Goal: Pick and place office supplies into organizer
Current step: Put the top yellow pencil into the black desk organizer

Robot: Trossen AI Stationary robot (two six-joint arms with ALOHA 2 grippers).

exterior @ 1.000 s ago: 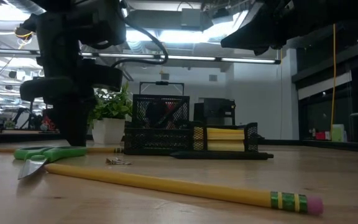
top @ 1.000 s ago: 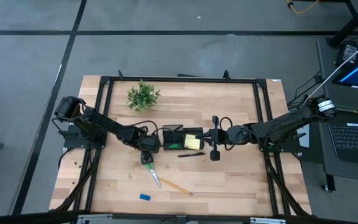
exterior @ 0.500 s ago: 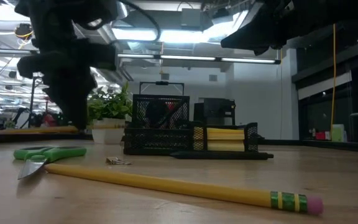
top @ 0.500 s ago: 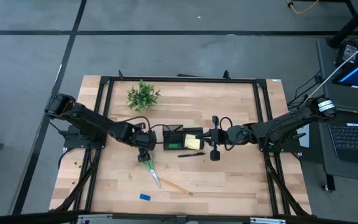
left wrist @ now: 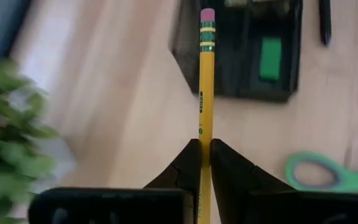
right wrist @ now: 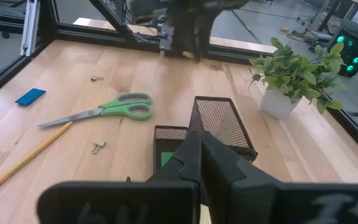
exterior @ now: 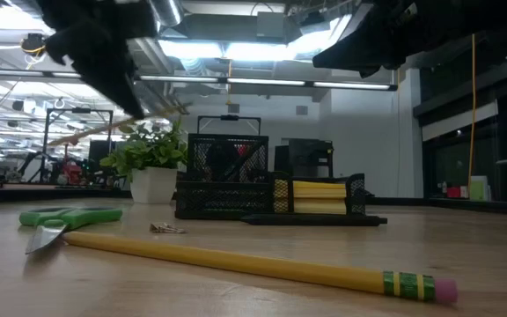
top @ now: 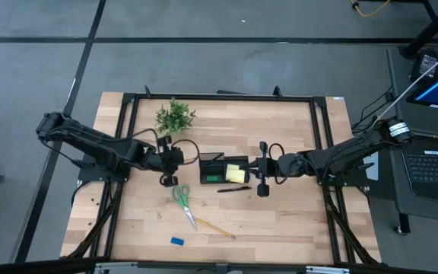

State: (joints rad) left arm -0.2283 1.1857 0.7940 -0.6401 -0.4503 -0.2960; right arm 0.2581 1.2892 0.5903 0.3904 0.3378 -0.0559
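Yellow wooden pencil with a pink eraser and green-banded ferrule is clamped between the two dark fingers of the left gripper, its eraser end pointing past the fingertips toward the black mesh organizer at the centre of the high view. That gripper hangs above the wooden table left of centre, just beside the organizer's left end. A small green block lies in one organizer compartment, and a yellow sticky-note pad sits in the right one. Below the left gripper in the high view, green-handled scissors lie flat, with a second yellow pencil lower right of them and a small blue block near the bottom edge. A black pen rests just below the organizer. The right gripper waits right of the organizer, its fingers pressed together on nothing. A leafy green plant in a white pot stands at upper left of the table.
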